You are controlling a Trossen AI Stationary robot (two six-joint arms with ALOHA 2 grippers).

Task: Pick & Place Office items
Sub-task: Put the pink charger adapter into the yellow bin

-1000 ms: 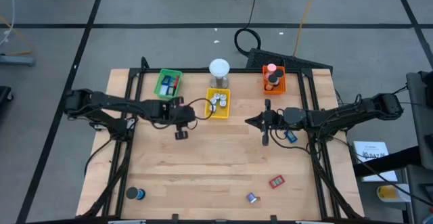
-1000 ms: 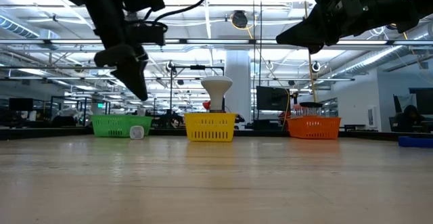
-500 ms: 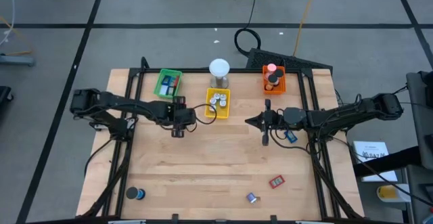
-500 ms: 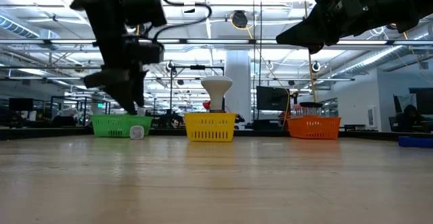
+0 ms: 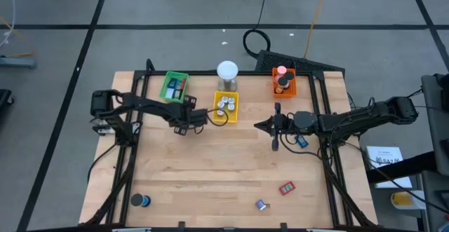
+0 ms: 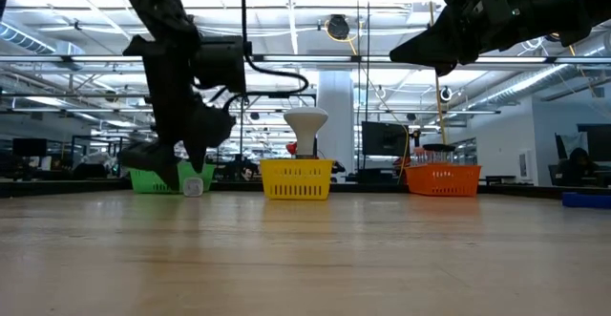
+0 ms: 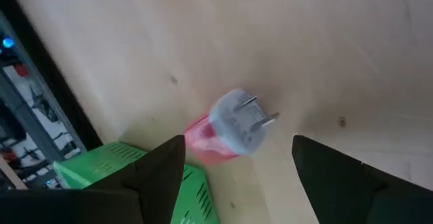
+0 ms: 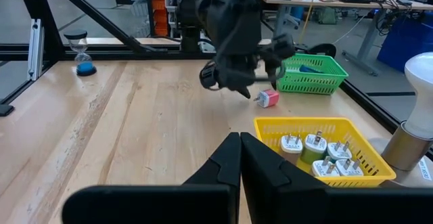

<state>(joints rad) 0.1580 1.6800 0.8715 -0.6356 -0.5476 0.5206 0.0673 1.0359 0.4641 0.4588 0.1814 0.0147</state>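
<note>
Beside the green tray [image 5: 174,87], on its side toward the yellow tray [image 5: 226,106], a pink-and-white plug adapter [image 7: 233,126] is lying on the bare counter [image 5: 224,169], prongs pointing sideways toward the counter's front edge. The left gripper [image 5: 188,117] is hanging just over it, jaws spread wide with nothing between them; in the left wrist view the adapter is sitting in the gap, touching neither finger. In the right wrist view the same adapter [image 8: 268,99] is showing just by the green tray's corner, under the left arm's dark wrist.

Farther from the green tray, past the yellow tray, the right gripper [image 5: 259,126] is hovering above open wood, jaws pressed together and carrying nothing.

Other items, placed from the green tray:
- several white plug adapters [image 8: 316,155] standing in the yellow tray next along the back row
- orange tray [image 5: 283,83] last in that row, holding black and pink pieces
- a small blue piece [image 5: 300,141] lying near the right arm
- red piece [image 5: 286,188] and a silvery-blue bit [image 5: 260,205] lying well away toward the counter's front edge
- a dark blue round thing [image 5: 141,201] sitting at the front corner on the green tray's side

A white-domed cylinder [image 5: 227,73] is standing behind the yellow tray.
</note>
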